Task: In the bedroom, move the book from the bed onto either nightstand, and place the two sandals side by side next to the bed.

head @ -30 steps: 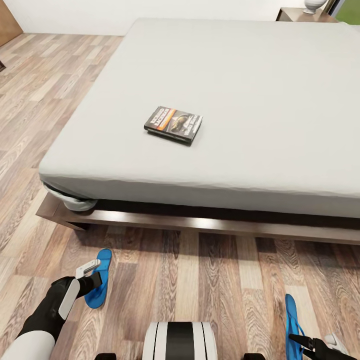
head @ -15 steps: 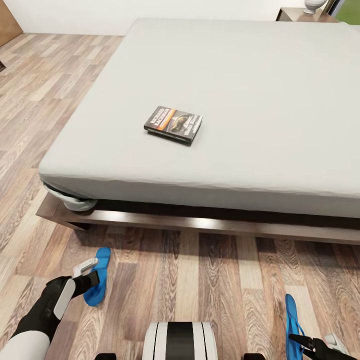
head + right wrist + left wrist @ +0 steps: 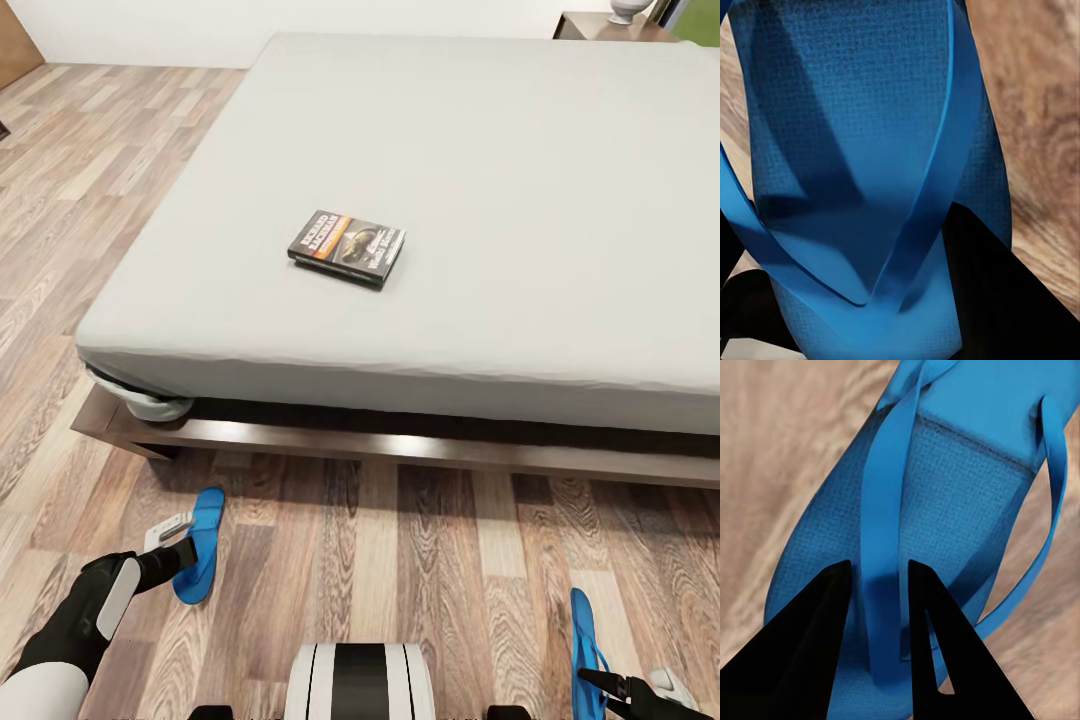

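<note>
The right sandal (image 3: 586, 648) runs off the bottom edge of the head view, its toe end unseen, and the right gripper (image 3: 625, 690) there is cropped too, so its grip is unclear. The bed (image 3: 480, 200) is cut at the right edge. The larger book (image 3: 347, 246) lettering reads "Richard Bachman".

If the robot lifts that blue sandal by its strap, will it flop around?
Probably a bit. The left sandal looks thin and flat, so it is likely light. Its strap is a narrow band between the left jaws, so the sole may dangle and swing. The textured sole looks grippy rather than slippery, and nothing about it seems fragile.
</note>
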Tool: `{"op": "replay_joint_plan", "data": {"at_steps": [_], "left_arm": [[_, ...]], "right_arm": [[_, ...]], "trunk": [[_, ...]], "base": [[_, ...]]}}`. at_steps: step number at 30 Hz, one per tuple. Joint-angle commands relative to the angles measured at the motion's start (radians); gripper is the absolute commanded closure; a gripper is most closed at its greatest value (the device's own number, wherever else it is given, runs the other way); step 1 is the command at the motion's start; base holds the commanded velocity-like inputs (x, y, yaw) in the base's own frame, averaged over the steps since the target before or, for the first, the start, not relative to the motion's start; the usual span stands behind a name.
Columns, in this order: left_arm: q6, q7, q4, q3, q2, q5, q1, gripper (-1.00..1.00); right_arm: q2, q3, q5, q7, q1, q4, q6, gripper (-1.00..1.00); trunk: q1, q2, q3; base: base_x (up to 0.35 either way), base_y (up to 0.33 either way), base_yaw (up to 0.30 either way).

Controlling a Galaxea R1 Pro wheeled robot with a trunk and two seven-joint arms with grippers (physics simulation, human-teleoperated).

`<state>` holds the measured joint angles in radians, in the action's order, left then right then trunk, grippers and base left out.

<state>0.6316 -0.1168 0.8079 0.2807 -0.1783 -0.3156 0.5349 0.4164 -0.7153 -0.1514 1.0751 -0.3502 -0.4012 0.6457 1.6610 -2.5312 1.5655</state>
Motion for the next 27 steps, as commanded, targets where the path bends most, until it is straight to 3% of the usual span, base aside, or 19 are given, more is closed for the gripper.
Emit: {"op": "replay_joint_plan", "data": {"at_steps": [1, 12, 21, 27], "left_arm": [[0.006, -0.004, 0.001, 0.003, 0.000, 0.000, 0.000, 1.00], [0.006, -0.004, 0.000, 0.003, 0.000, 0.000, 0.000, 1.00], [0.006, -0.004, 0.000, 0.003, 0.000, 0.000, 0.000, 1.00], [0.005, -0.004, 0.000, 0.003, 0.002, 0.001, 0.000, 1.00]], "right_arm": [[-0.001, -0.009, -0.008, 0.005, -0.001, -0.001, 0.009, 1.00], [-0.001, -0.009, -0.008, 0.005, -0.001, -0.001, 0.009, 1.00], [-0.001, -0.009, -0.008, 0.005, -0.001, -0.001, 0.009, 1.00], [-0.001, -0.009, -0.008, 0.005, -0.001, -0.001, 0.009, 1.00]], "trunk": [[0.000, -0.001, 0.005], [0.005, -0.003, 0.047], [0.005, -0.003, 0.047], [0.008, -0.004, 0.070]], "base": [[0.000, 0.000, 0.000], [0.000, 0.000, 0.000], [0.000, 0.000, 0.000], [0.000, 0.000, 0.000]]}}
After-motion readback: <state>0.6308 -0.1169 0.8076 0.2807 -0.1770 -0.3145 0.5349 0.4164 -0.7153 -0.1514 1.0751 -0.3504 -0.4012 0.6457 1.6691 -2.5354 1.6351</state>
